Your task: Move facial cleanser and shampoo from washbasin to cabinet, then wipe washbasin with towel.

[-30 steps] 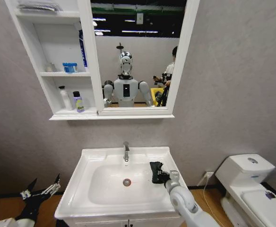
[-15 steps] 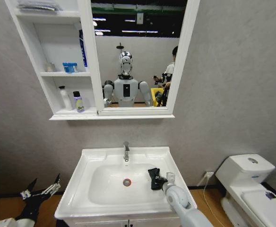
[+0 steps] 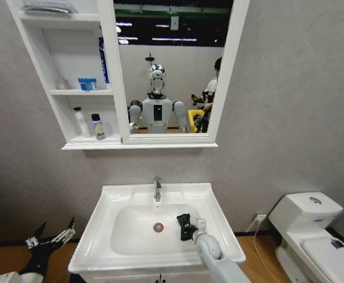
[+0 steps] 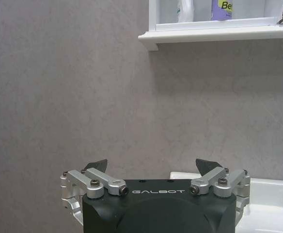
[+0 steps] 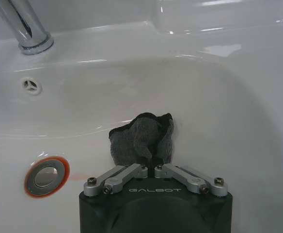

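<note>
— Right, where's the right claw (image 5: 149, 167) at this instant?
— Down inside the washbasin (image 3: 95, 233), fingers pinched tight on the towel (image 5: 142, 138). That dark cloth bunches up just ahead of the fingertips, pressed against the bowl's sloping wall.
— And the arm itself?
— It reaches up from the bottom edge of the head view, wrist angled in over the basin's right rim, claw pointing toward the drain (image 5: 46, 175).
— How close is the drain?
— Near, off to the towel's side, with the chrome tap (image 5: 24, 27) further back on the rim.
— The other arm?
— The left claw (image 3: 49, 236) hangs low beside the basin's left edge, fingers spread wide, gripping nothing.
— Further off?
— Up on the wall, the cabinet (image 3: 69, 79) carries a white bottle (image 3: 80, 122) and a purple-labelled bottle (image 3: 97, 127) side by side on its lowest shelf, next to the mirror (image 3: 171, 68).
</note>
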Tool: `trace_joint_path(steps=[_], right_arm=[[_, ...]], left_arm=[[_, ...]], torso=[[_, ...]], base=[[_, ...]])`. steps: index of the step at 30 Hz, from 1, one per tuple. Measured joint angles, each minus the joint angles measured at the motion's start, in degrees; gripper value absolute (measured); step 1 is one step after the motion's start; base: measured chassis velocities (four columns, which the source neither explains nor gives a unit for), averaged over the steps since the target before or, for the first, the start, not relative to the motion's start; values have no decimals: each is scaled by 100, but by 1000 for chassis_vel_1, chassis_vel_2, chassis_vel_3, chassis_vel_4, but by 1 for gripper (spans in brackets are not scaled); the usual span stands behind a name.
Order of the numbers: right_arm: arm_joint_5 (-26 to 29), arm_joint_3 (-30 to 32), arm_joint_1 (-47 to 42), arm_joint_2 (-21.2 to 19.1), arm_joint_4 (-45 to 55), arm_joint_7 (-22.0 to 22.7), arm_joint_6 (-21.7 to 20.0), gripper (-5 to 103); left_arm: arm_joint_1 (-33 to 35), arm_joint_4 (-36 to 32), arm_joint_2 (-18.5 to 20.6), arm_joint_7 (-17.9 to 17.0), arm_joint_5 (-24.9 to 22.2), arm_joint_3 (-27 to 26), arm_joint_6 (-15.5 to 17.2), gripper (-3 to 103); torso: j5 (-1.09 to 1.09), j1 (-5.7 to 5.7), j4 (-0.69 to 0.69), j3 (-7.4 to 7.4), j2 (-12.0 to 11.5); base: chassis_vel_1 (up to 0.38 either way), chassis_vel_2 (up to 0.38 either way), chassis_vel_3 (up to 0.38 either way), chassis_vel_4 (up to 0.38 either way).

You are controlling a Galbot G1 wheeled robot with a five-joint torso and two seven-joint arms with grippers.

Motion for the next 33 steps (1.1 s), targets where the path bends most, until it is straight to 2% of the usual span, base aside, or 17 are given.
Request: trace_joint_path(steps=[14,33], right_arm=[[-161,-194,234,321,-488,-778,306,1],[-234,-299,428,816,-1135,-1248,379,1]], left_arm=[[0,0,0,0,0,0,0,100],[0,0,0,0,0,0,0,100]], torso=[[1,0,0,0,0],[0,0,0,-1,0]], base=[[0,0,0,0],[0,0,0,0]])
